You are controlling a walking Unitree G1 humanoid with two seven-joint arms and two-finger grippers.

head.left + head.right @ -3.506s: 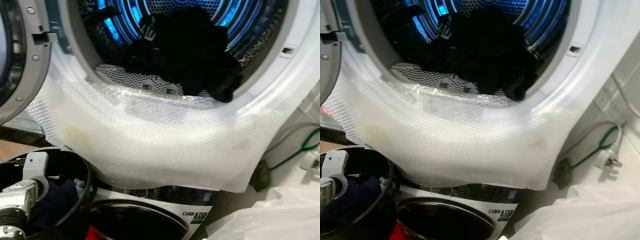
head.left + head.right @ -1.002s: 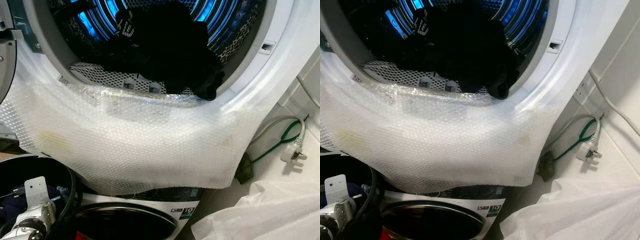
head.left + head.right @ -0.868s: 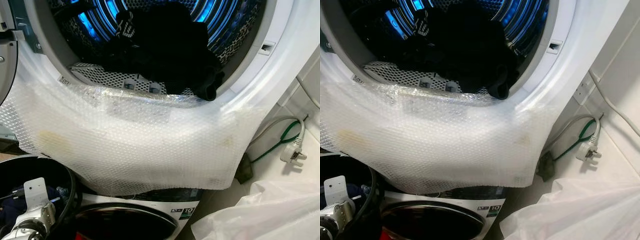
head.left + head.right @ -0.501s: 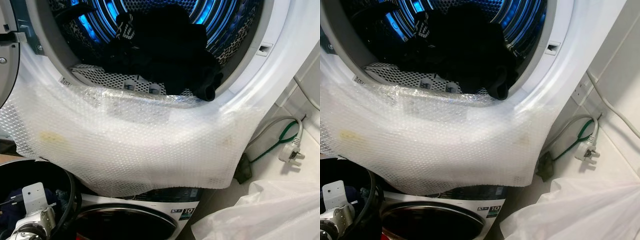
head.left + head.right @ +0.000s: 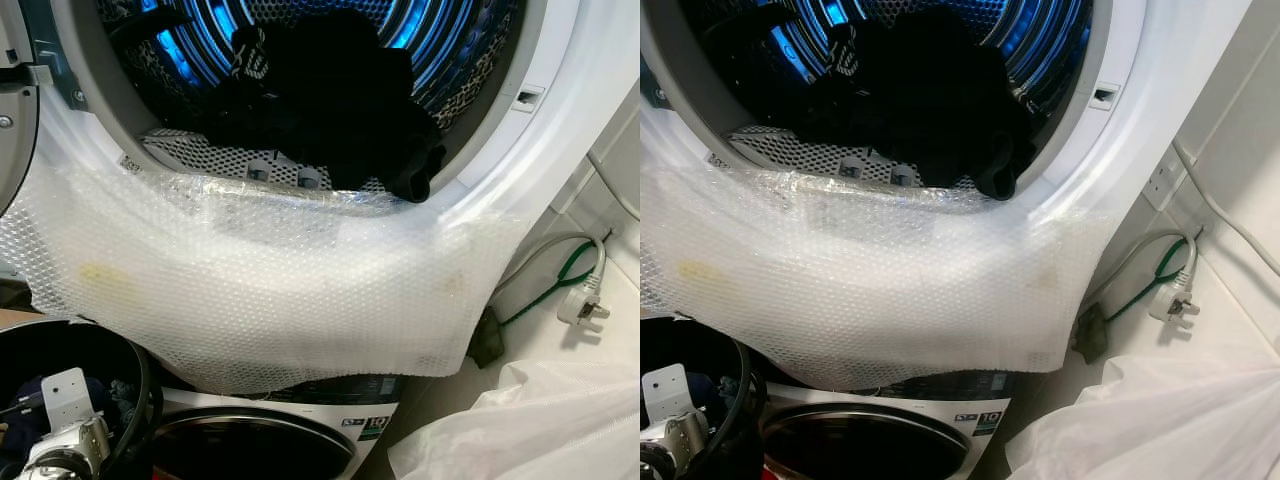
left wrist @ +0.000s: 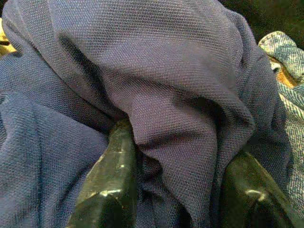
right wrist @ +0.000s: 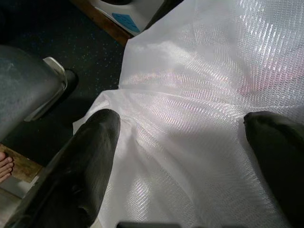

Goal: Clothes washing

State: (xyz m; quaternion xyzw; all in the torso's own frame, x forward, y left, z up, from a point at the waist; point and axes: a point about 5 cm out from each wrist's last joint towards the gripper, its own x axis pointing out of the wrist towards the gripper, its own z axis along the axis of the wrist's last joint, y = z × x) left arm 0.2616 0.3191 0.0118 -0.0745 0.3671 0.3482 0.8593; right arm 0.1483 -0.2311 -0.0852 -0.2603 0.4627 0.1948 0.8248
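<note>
Two machines stacked here, and the upper drum is wide open and lit blue, with a heap of black clothes slumped at the front lip, one end hanging over toward the door opening. Bubble wrap is draped over the rim and down the front, I'd guess as padding so the arms don't scrape the machine. Left hand is down in the black basket at lower left, its fingers partly closed with a thick fold of navy blue knit garment bunched between them, so it looks like it has hold of the next item to load. That garment is just a crumpled mound in the basket, no real long axis to speak of, the ridge of the fold running roughly away from the wrist camera; a bit of denim peeks out beside it. Right hand hangs idle over a white plastic sheet, fingers spread wide, holding nothing. Still needs lifting up to the drum, I reckon.
</note>
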